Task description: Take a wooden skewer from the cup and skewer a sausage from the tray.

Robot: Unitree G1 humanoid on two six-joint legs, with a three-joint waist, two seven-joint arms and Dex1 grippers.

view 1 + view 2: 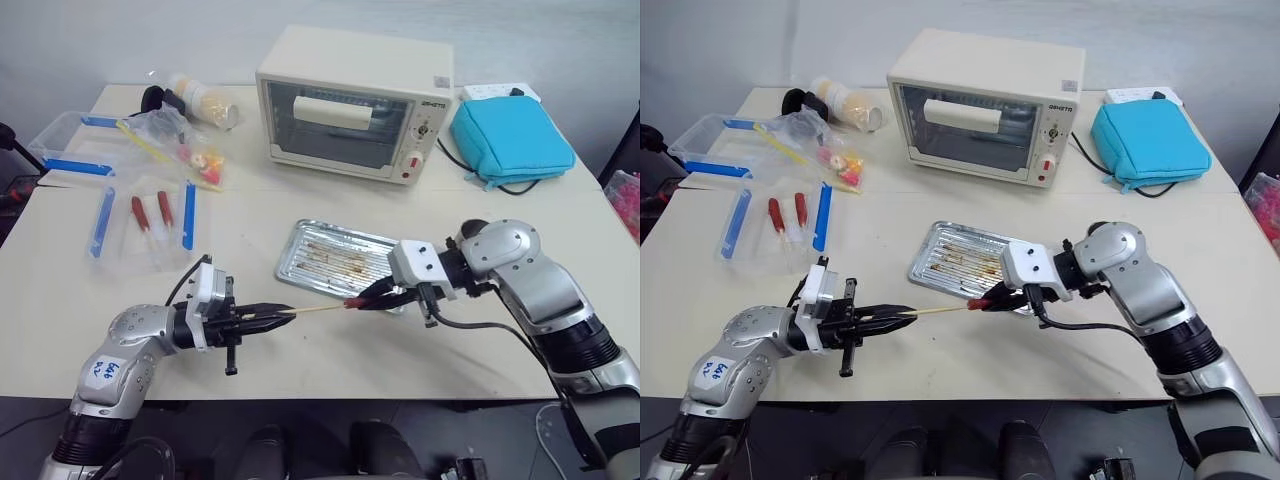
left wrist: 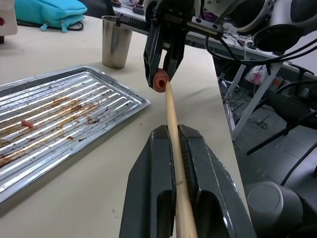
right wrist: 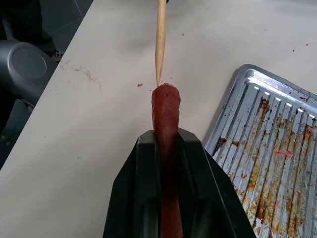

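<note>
A pale bench (image 1: pixel 420 350) stands before a grey-white wall, and the tray (image 1: pixel 300 243) lies near its middle, streaked with brown grease. Just in front of the tray, the two hands face each other above the bench. The left hand (image 1: pixel 268 316) is clamped on the skewer (image 1: pixel 318 310), which runs level toward the tray's front right corner. The right hand (image 1: pixel 368 299) is clamped on the sausage (image 3: pixel 166 106), whose rounded end sticks out past the fingers.

The right wrist view shows the skewer's sharp tip right at the sausage's end; whether it has pierced the meat I cannot tell. The same view shows a small pink scrap on the tray's ribs. The left wrist view shows the cup (image 2: pixel 116 41) standing upright on the bench beyond the tray's far corner, just behind the right hand; in the eye views that arm covers it.

Behind the tray sits a cream toaster oven (image 1: pixel 352 102), door shut. To the right of the tray, farther back, lies a teal pouch (image 1: pixel 510 140) with a white power strip (image 1: pixel 498 92) behind it. To the tray's left lie two red sausages in a clear blue-edged box (image 1: pixel 145 218), and beyond them a clear box (image 1: pixel 75 145), a bag of small snacks (image 1: pixel 185 145) and a tipped jar (image 1: pixel 205 100).
</note>
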